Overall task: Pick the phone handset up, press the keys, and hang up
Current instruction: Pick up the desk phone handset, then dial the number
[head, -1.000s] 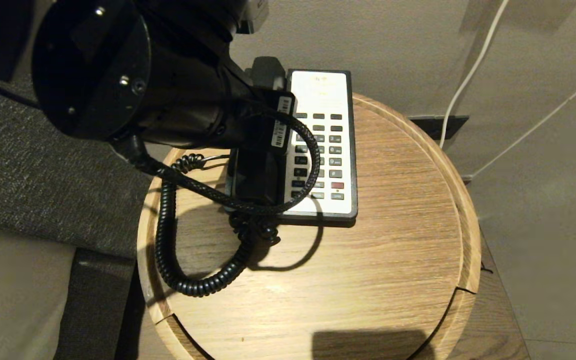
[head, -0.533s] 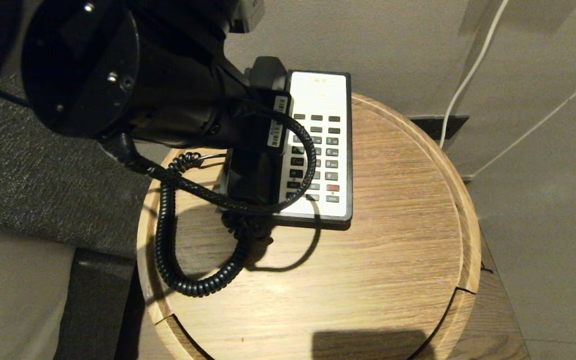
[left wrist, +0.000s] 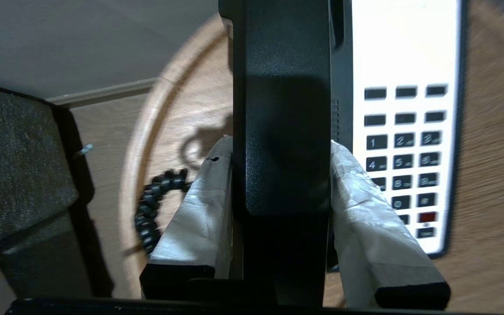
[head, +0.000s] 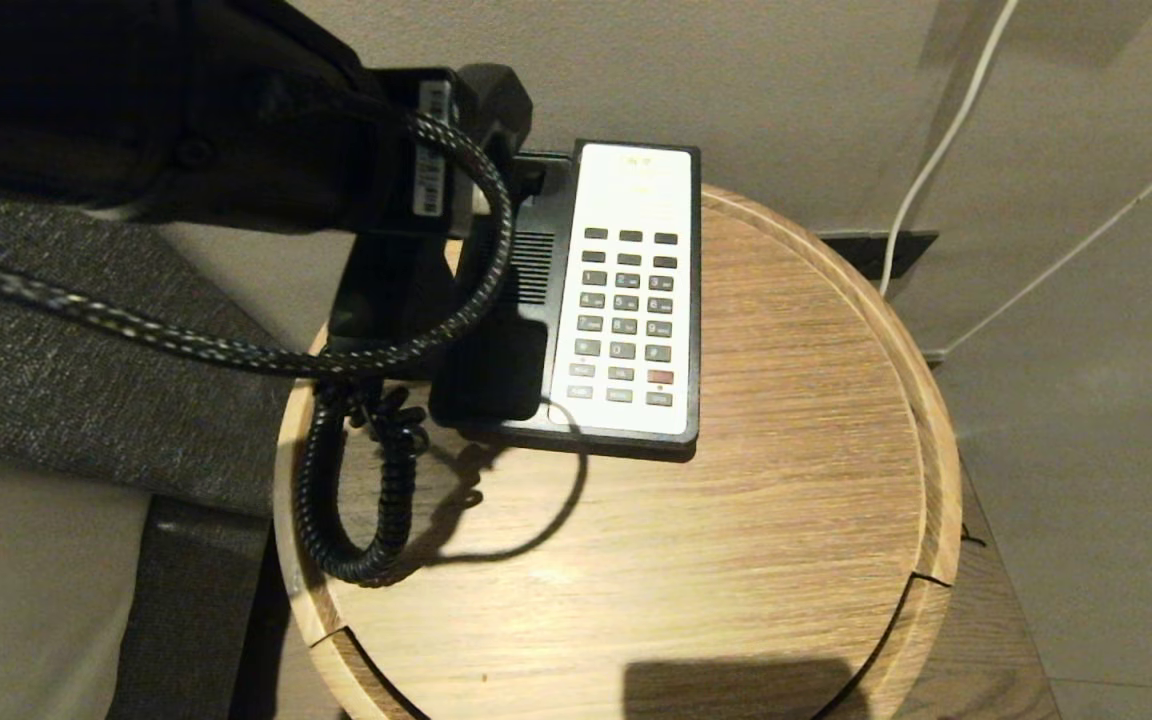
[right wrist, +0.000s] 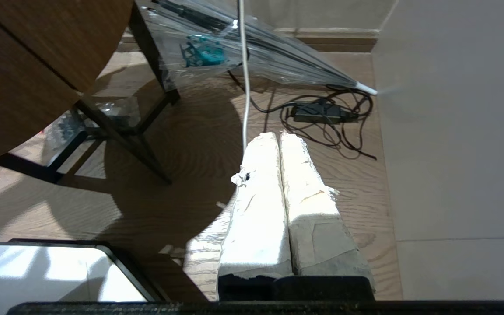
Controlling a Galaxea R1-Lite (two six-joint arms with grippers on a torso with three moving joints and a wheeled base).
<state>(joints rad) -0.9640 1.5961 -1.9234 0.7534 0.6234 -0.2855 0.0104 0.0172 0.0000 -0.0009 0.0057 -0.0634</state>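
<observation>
Left gripper: fingers clamped on both flanks of the phone handset, held clear of the phone base — long axis parallel to the keypad, off its cradle side above the surface. Right gripper closed, parked low — farther from the work.

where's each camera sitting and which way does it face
Head: up high, facing down on the round table and phone base; left arm shows.
Left wrist: behind the left gripper, shut on the phone handset; shares the phone base with head.
Right wrist: behind the shut right gripper, facing floor.
</observation>
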